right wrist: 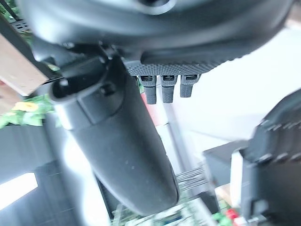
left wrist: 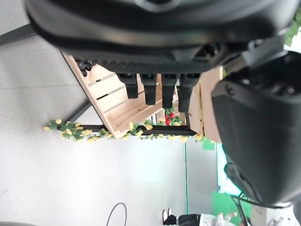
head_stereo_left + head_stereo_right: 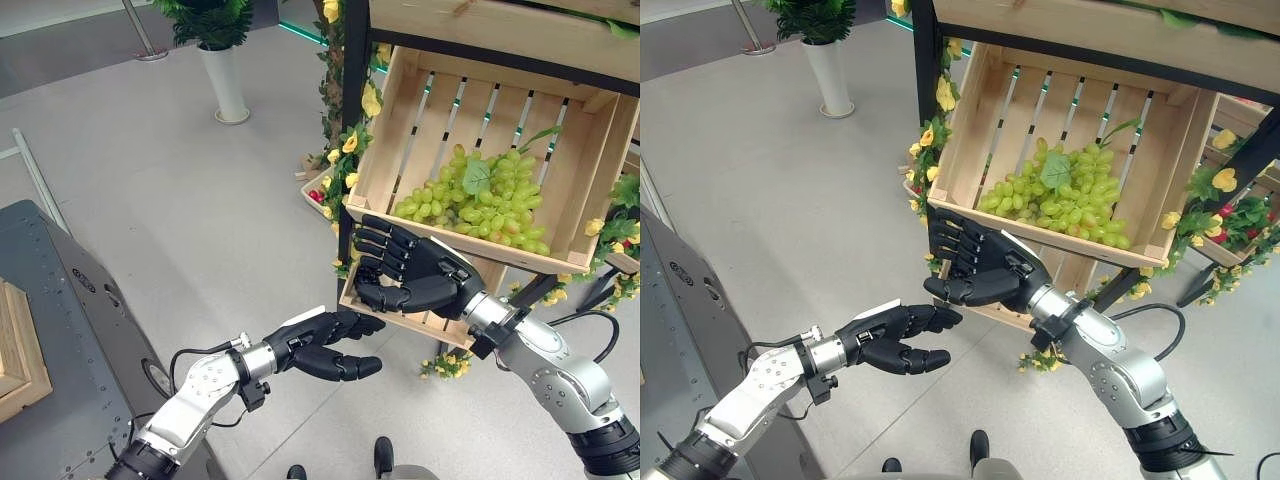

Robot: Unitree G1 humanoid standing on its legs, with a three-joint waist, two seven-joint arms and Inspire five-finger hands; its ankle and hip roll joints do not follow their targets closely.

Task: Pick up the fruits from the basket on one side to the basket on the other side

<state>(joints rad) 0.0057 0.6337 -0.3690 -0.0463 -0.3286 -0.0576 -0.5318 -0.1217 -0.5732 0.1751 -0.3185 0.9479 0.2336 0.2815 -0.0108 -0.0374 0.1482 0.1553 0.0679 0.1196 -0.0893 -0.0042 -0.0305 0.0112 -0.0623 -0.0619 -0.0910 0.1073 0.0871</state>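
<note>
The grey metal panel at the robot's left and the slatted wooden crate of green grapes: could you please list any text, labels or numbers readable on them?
Grey metal panel: a dark oval mark, too small and blurred to read.
Slatted wooden crate holding the bunch of green grapes: no text, label or number visible.
Left hand and right hand, both with relaxed fingers and empty: no readable print.
</note>
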